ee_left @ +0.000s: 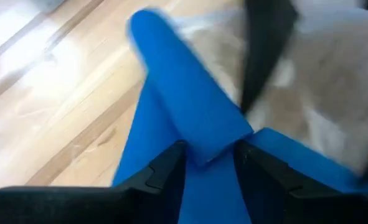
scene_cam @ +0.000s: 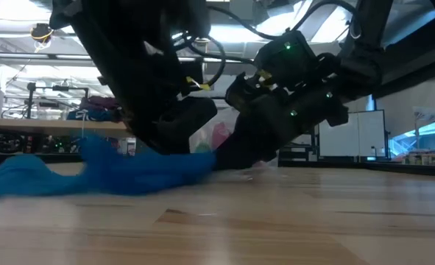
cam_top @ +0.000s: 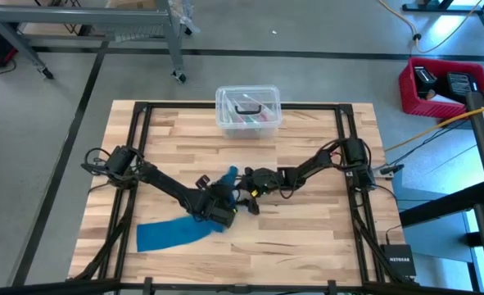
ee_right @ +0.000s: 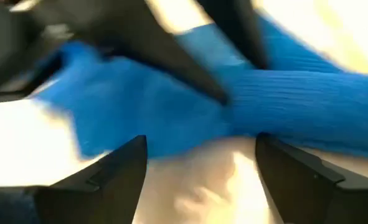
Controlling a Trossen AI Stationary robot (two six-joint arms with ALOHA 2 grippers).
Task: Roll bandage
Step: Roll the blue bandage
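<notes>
The bright blue bandage point(cam_top: 169, 233) lies on the wooden table. Its wide loose end is spread flat toward the near left, and a narrow strip runs up to a far end point(cam_top: 230, 174) near the table's middle. In the low view the bandage point(scene_cam: 92, 177) lies low along the tabletop. My left gripper point(cam_top: 223, 211) is shut on a folded part of the band. My right gripper point(cam_top: 248, 195) is open just to the right of it. Its fingers point(ee_right: 118, 171) stand wide apart, with the bandage point(ee_right: 283, 109) just ahead of them. My left gripper pinches a folded or rolled length of the bandage point(ee_left: 212, 140) between its two fingers point(ee_left: 168, 165). The band runs lengthwise out between the fingers. The fingers slant down at it from the table's left. The rest of the bandage lies slack on the table.
A clear plastic lidded box point(cam_top: 248, 111) stands at the far middle of the table. Black frame rails point(cam_top: 139, 156) run along the table's left and right sides. There is bare wood point(cam_top: 307, 246) at the near right.
</notes>
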